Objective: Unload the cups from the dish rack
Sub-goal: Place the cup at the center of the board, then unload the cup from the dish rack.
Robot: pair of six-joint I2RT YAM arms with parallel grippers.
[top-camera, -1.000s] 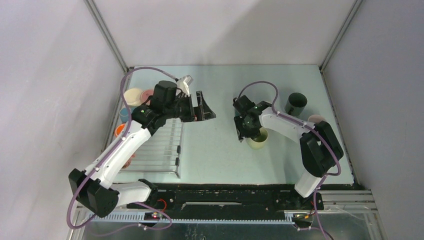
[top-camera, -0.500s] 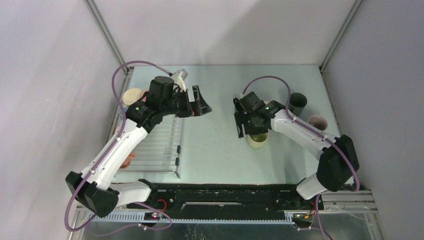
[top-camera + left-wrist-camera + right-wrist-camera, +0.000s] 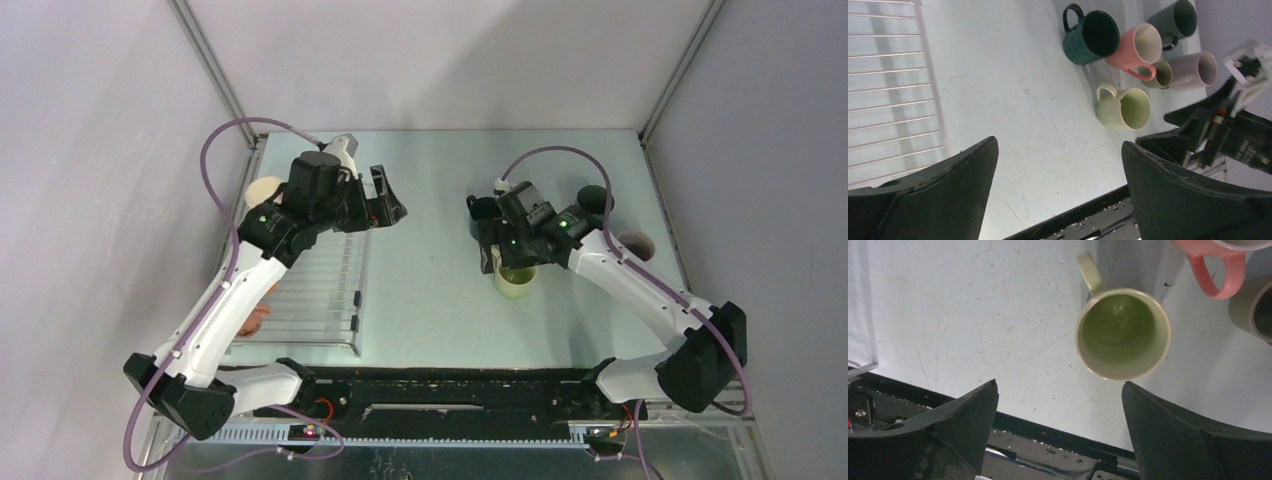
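The wire dish rack lies at the left; its rods also show in the left wrist view. A cream cup and an orange cup show at the rack's left side, partly hidden by my left arm. My left gripper is open and empty above the rack's far right corner. My right gripper is open and empty, above and just left of the pale green mug, which stands upright on the table.
On the table at the right stand a dark teal mug, a pink mug, a dark grey mug, a pale mauve mug and a small olive mug. The black front rail runs along the near edge.
My left gripper has moved left and back towards the rack. My right arm has lifted almost straight up over the pale green mug, which stays put.
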